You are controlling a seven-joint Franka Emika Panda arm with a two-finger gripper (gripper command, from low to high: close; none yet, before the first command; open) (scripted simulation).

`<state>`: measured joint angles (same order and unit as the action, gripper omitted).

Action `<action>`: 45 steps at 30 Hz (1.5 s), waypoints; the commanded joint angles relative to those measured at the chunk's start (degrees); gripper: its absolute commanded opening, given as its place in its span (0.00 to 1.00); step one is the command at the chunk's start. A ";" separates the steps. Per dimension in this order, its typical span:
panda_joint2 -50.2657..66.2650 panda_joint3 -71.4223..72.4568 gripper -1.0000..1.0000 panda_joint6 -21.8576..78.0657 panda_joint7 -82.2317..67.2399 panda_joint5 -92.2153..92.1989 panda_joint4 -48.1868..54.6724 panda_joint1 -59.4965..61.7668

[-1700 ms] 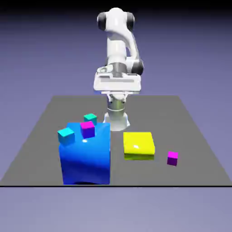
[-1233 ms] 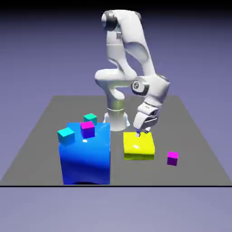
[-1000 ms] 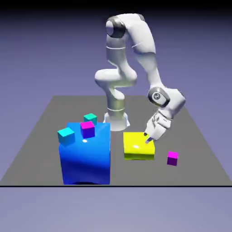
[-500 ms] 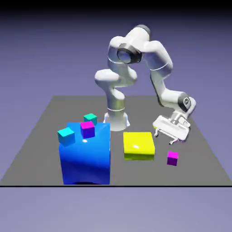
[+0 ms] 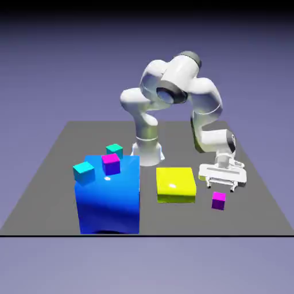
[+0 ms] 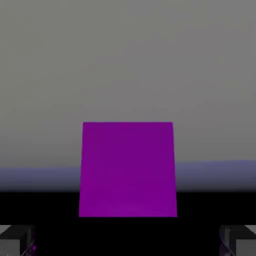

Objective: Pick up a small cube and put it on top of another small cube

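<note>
End effector [image 5: 221, 185] swinging from the flat yellow block [image 5: 175, 184] over to the tiny magenta cube [image 5: 218, 200].
Released, jaws wide, descending just above the cube; grasp coming next, stacking not begun.

blue block [image 5: 109, 198] | two cyan cubes [image 5: 84, 171] atop | yellow slab [image 5: 175, 184] beside

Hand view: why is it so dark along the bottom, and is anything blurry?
Hand view: sharp, flat-lit magenta cube face, a black unlit band behind its lower part. Exterior view: crisp, one small white glint on the big glossy blue block.
</note>
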<state>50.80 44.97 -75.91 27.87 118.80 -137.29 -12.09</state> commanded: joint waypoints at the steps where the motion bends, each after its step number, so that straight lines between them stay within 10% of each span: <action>1: 0.99 -2.08 0.50 -1.13 -0.27 2.37 1.26 0.34; 2: 1.12 -2.36 0.50 -1.28 -0.31 2.68 1.43 0.38; 3: 1.12 -2.36 0.00 -1.28 -0.31 2.68 1.43 0.38; 10: -7.56 8.12 0.00 -3.86 4.14 -8.12 -2.64 5.26; 35: -42.30 -43.81 0.00 -21.58 -21.60 -53.13 18.20 7.96; 45: -35.23 -58.59 0.00 -19.27 -27.86 -49.08 17.51 1.52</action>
<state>15.56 -13.62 -95.14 0.00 69.63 -119.77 -10.58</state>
